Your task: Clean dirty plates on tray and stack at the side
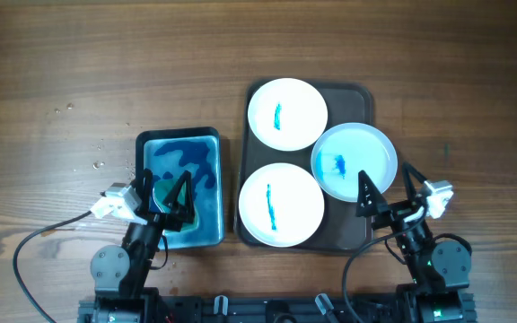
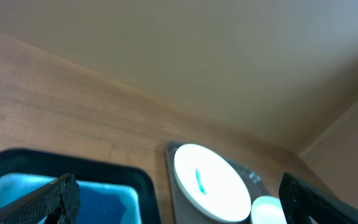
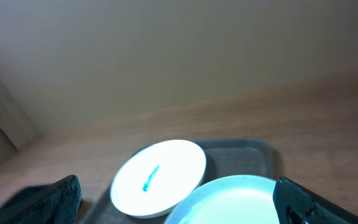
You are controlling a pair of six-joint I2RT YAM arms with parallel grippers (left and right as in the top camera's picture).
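Plates (image 1: 281, 204), all three smeared blue, lie on the tray (image 1: 362, 94) at its 11, 7 and 3 o'clock, not yet cleaned. Right gripper (image 1: 386, 182), jaws wide and empty, hovers at the tray's 5 o'clock, probably to reach the nearest plate. Left gripper (image 1: 164, 193), equally wide, hangs over the teal tub (image 1: 206, 148).

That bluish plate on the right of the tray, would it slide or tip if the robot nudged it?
Probably stiff and light: the bluish plate looks thin and shallow. It seems to overlap a white plate and the rim of the tray, so a nudge might rock or tip it. Its smooth, tinted face may be slippery.
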